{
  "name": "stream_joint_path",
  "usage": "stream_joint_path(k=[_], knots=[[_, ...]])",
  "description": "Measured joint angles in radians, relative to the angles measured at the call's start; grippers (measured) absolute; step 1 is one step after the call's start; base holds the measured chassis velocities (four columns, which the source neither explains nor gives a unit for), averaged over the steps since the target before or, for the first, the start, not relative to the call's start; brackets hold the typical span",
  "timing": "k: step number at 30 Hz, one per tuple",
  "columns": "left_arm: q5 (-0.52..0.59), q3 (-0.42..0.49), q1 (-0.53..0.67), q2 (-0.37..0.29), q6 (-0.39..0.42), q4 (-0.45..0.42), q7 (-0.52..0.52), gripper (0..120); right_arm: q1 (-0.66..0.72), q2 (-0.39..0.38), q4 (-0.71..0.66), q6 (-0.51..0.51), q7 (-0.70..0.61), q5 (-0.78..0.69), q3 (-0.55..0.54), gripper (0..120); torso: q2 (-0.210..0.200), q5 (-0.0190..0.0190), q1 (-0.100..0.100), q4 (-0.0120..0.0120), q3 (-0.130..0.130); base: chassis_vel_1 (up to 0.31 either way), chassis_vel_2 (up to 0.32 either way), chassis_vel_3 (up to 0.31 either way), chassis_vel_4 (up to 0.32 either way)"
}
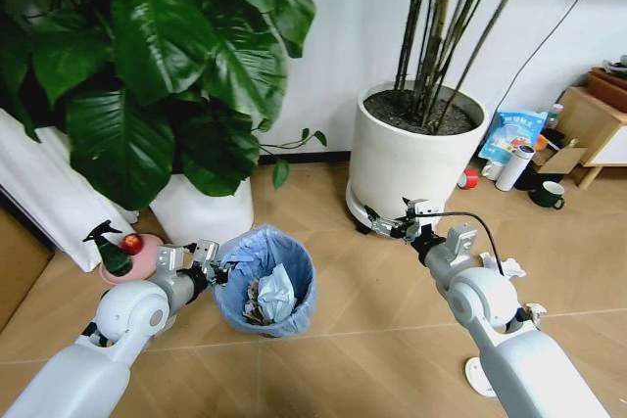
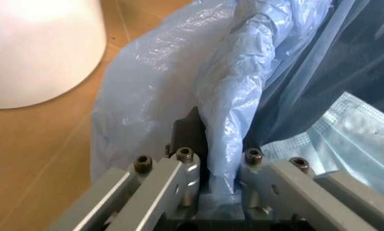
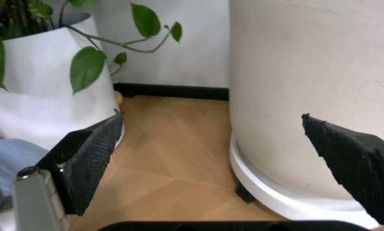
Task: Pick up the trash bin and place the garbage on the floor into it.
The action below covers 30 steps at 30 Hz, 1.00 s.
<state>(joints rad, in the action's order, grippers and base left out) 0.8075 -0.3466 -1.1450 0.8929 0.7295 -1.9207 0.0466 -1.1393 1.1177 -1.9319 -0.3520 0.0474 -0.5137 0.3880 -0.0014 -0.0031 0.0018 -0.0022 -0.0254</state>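
Note:
The trash bin, a small round bin lined with a crinkly light-blue bag, stands on the floor in front of me. Inside it lies garbage: pale blue and white pieces. My left gripper is shut on the bin's bag-covered rim; in the left wrist view the gripper pinches the blue plastic between its fingers. My right gripper hangs open and holds nothing, close to the base of a large white pot. A crumpled white scrap lies on the boards beside my right arm.
A second white pot with a big leafy plant stands just behind the bin. A green spray bottle sits on a pink dish at my left. A red tape roll, white bottle, dark cup and wooden furniture crowd the back right.

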Motion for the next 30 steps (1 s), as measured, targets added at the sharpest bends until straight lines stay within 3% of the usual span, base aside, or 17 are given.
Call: stream_joint_path(k=[22, 27, 30], knots=[[-0.006, 0.000, 0.002, 0.006, -0.005, 0.008, -0.012, 2, -0.027, -0.038, 0.028, -0.005, 0.003, 0.007, 0.013, 100, 0.000, 0.0002, 0.000, -0.0001, 0.000, -0.127, -0.126, 0.126, 0.120], [-0.005, -0.001, 0.003, 0.010, -0.005, 0.008, -0.012, 2, -0.060, -0.095, 0.059, 0.018, 0.071, 0.021, 0.053, 100, 0.000, -0.0001, 0.000, -0.0001, 0.000, 0.000, 0.000, 0.000, 0.000], [-0.006, -0.002, 0.003, 0.017, -0.006, 0.007, -0.012, 2, -0.112, -0.155, 0.103, 0.048, 0.189, 0.048, 0.110, 100, 0.000, 0.0001, 0.000, 0.0001, 0.000, 0.034, 0.011, -0.018, -0.022]])
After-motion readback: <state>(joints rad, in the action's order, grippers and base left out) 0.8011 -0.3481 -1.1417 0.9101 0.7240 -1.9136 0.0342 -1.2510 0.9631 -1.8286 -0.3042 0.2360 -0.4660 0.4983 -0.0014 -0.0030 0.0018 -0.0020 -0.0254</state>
